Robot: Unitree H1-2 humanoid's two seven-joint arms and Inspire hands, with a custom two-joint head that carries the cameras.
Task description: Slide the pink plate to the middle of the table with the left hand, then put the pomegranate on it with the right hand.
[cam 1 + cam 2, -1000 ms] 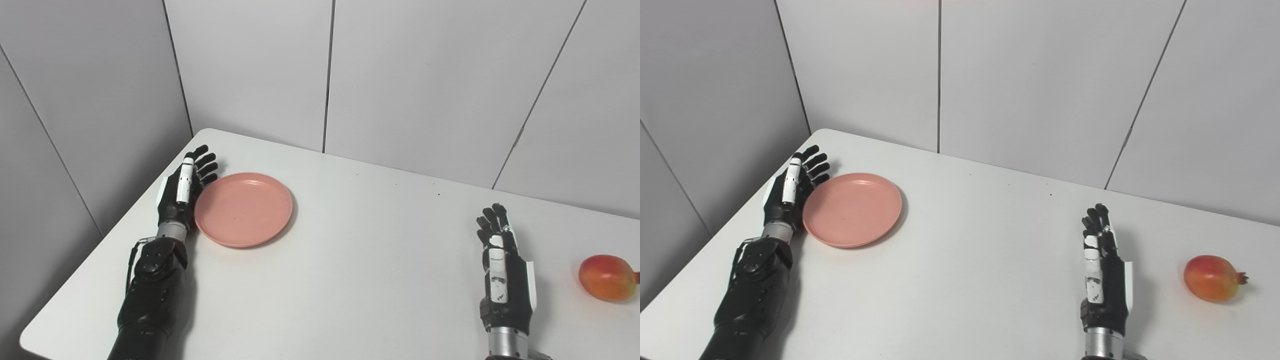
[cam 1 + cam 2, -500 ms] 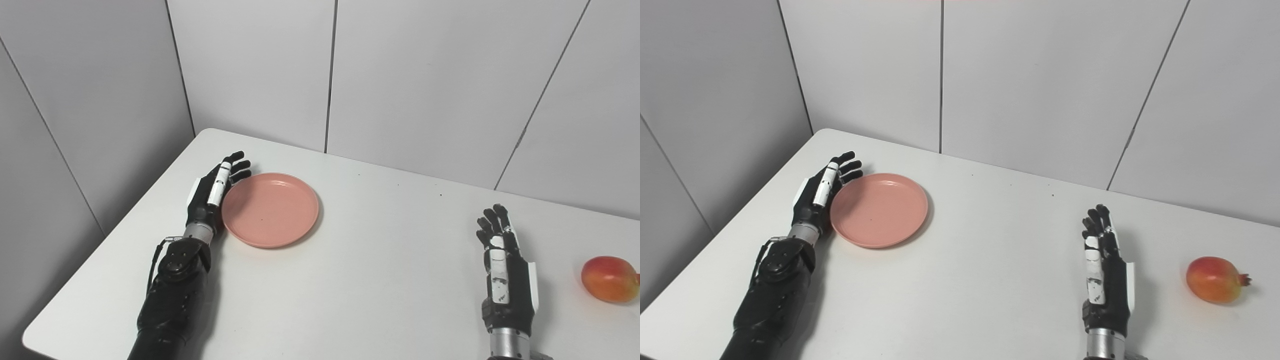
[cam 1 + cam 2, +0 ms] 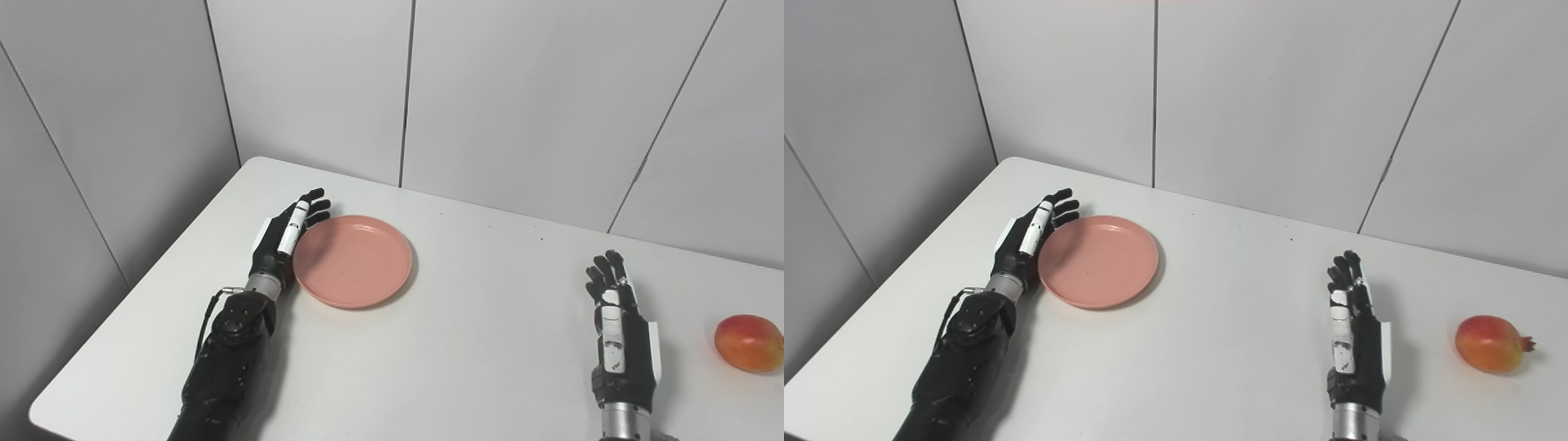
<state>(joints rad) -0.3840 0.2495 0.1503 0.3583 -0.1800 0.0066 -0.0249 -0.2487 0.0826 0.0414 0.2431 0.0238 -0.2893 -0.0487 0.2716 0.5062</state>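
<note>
Over the last second the left robot hand (image 3: 283, 236) has carried the pink plate (image 3: 353, 260) a good way rightward across the white tabletop (image 3: 465, 343), away from the left edge where it started, so the slide is well under way; I'd judge the plate still sits left of the middle and needs more pushing. That robot hand is held on edge with its fingers stretched out and apart, gripping nothing, its inner side pressed against the plate's left rim so that it shoves rather than holds. Further right, the right robot hand (image 3: 618, 327) has not stirred: it hovers above the tabletop, fingers straight and spread, empty and touching nothing. The pomegranate (image 3: 1489, 351) sits untouched near the right edge, apart from that robot hand and far from the plate, waiting its turn.
</note>
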